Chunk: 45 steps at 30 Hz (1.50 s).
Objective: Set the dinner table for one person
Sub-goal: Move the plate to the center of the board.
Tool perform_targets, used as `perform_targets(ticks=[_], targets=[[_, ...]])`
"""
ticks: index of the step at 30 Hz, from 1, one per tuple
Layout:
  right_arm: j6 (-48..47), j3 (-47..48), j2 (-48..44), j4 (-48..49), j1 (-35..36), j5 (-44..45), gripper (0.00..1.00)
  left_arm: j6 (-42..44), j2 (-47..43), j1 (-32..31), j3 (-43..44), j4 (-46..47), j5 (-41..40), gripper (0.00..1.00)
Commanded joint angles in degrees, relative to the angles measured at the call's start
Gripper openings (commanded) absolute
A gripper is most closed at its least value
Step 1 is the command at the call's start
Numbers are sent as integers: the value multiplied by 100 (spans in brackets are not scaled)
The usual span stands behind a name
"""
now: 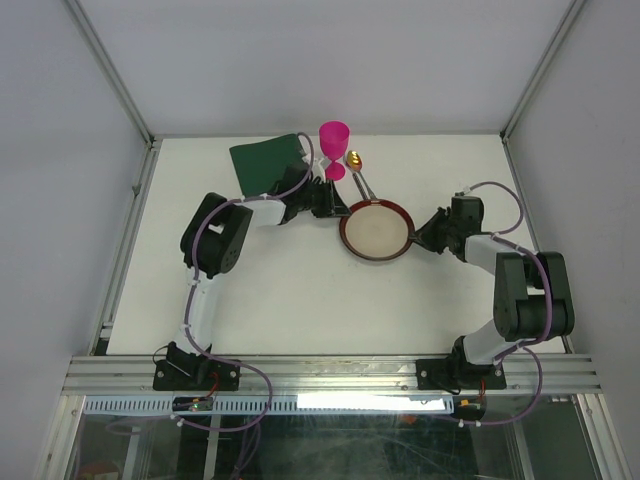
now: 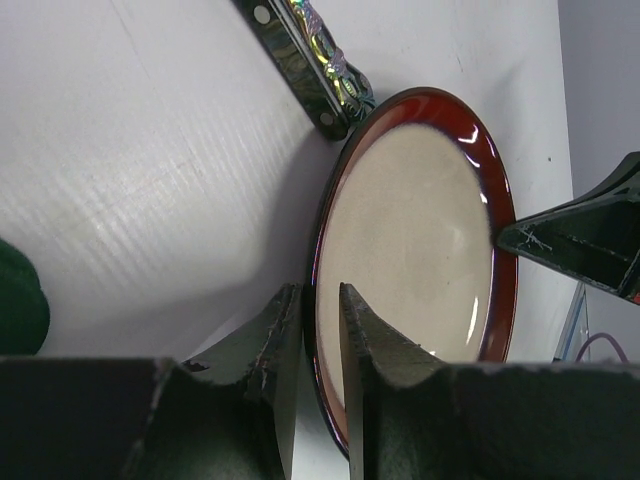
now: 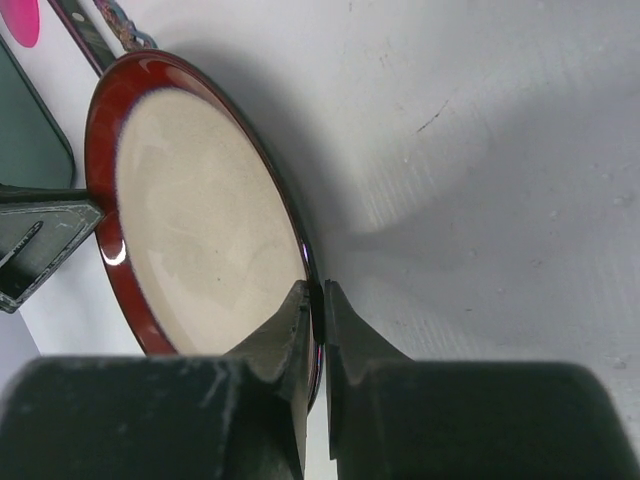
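Two claws: each pinching an opposite rim of the red-rimmed plate (image 1: 375, 232).
Left claw (image 2: 320, 305): clamped on the plate's left rim.
Right claw (image 3: 316, 305): clamped on the right rim.
Worktop (image 1: 300, 300): lies beneath both claws, with the plate near its middle.

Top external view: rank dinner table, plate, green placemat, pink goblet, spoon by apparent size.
1. dinner table, by far.
2-3. plate and green placemat: they look about alike and the placemat is partly hidden, so not ranked.
4. pink goblet.
5. spoon, thinnest.
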Motion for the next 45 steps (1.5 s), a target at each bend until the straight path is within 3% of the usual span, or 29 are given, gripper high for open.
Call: perform_targets(ticks=[1, 13, 16, 33, 45], targets=[[163, 384, -175, 308, -66, -243, 6, -328, 168, -371, 504, 446, 389, 21], [163, 571, 30, 127, -369, -243, 6, -540, 922, -678, 1584, 314, 407, 21], [-400, 637, 83, 53, -435, 154, 2, -585, 1029, -713, 1701, 320, 413, 21], [-628, 965, -70, -520, -771, 670, 1, -728, 1810, -1071, 3089, -16, 464, 22], [-637, 1004, -6, -510, -786, 590, 0, -338, 1217, -1086, 2479, -218, 232, 21]])
